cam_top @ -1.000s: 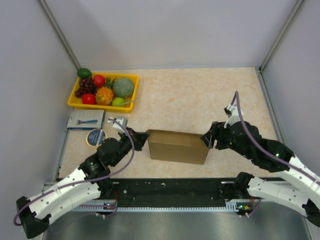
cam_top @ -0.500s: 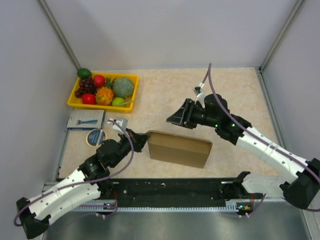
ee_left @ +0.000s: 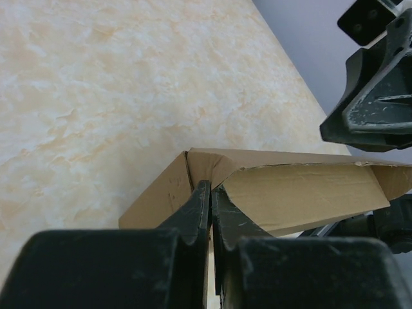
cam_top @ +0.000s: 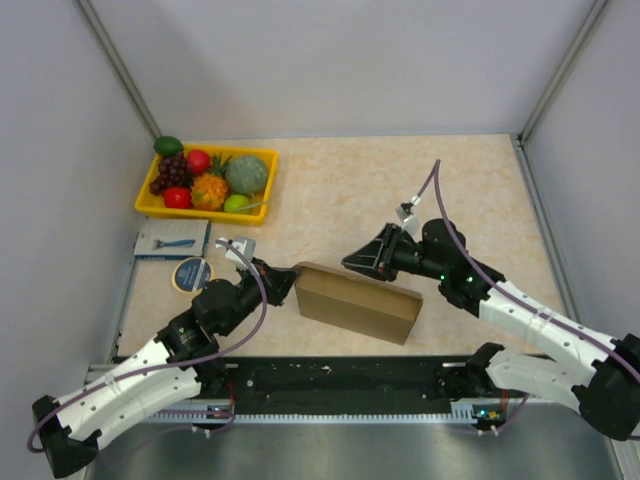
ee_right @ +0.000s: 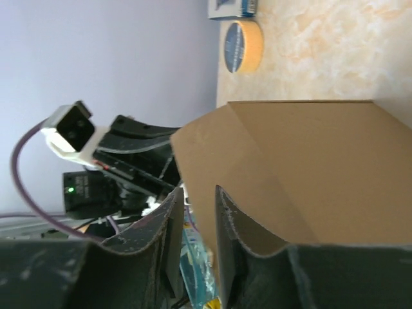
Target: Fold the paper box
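Note:
The paper box [cam_top: 355,300] is an open-topped brown cardboard box lying on the table, slightly skewed. My left gripper [cam_top: 283,278] is shut on a cardboard edge at the box's left end; in the left wrist view the fingertips [ee_left: 210,187] pinch that edge of the box [ee_left: 296,193]. My right gripper [cam_top: 362,262] hovers over the box's back top edge, pointing left. In the right wrist view its jaws [ee_right: 196,193] stand a little apart with nothing between them, and the box lies just beyond them.
A yellow fruit tray [cam_top: 262,152] stands at the back left. A blue-white packet [cam_top: 172,239] and a tape roll [cam_top: 191,273] lie left of the box; the roll also shows in the right wrist view [ee_right: 241,45]. Walls close in on the left, back and right.
My right gripper left the box's right end, swung up and left, then came down over the box's back top edge. The box's right end turned toward the near edge. The left gripper stayed.

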Motion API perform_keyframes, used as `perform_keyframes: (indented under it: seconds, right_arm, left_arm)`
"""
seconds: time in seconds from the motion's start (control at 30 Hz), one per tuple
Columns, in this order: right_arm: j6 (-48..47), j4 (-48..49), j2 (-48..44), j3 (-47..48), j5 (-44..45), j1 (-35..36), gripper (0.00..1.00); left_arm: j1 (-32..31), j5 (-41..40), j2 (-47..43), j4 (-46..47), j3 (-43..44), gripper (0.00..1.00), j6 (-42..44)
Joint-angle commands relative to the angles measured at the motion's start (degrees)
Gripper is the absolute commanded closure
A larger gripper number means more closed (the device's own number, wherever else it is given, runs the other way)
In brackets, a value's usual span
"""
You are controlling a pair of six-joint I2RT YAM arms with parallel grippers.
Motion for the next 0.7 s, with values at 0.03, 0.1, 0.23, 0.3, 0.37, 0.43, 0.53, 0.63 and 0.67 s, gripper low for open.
perform_keyframes:
  seconds: [0.03,0.1,0.23,0.3,0.37,0.43,0.53,0.63,0.67]
  right_arm:
    - [0.27,4.91,-2.21,-3.14,-0.39,1.04,0.79]
    - [-0.09,7.38,-2.73,-4.39,-0.57,1.04,0.82]
    - [-5.00,1.26,-2.12,3.82,-1.97,1.04,0.83]
    - [-5.19,-1.66,-2.47,6.14,-1.89,0.87,0.83]
    - [-4.23,-1.67,-3.17,5.37,-2.06,0.87,0.83]
    - [-1.24,1.38,-3.09,1.69,-3.46,1.13,0.84]
    - [2.27,7.62,-3.09,-4.99,-3.64,1.83,0.86]
    - [4.30,12.02,-3.09,-9.83,-3.12,1.92,0.87]
    - [4.65,12.56,-3.00,-10.54,-3.12,1.92,0.87]
  left_arm:
    - [-0.37,2.34,1.19,-8.46,-2.79,0.95,-0.17]
    - [-0.37,2.08,1.19,-8.46,-2.70,0.97,-0.17]
    - [-0.45,1.73,1.28,-8.46,-2.88,1.00,-0.17]
    - [-0.37,1.82,1.37,-8.29,-3.23,1.00,-0.08]
    - [-0.45,1.55,1.20,-8.37,-3.40,1.00,-0.34]
    - [-0.45,1.64,1.02,-8.29,-3.58,1.00,-0.52]
    - [-0.45,1.64,0.58,-8.37,-3.84,0.99,-0.61]
    - [-0.45,1.64,0.14,-8.73,-3.84,0.92,-0.79]
    - [-0.45,1.73,-0.21,-8.90,-3.84,0.88,-0.87]
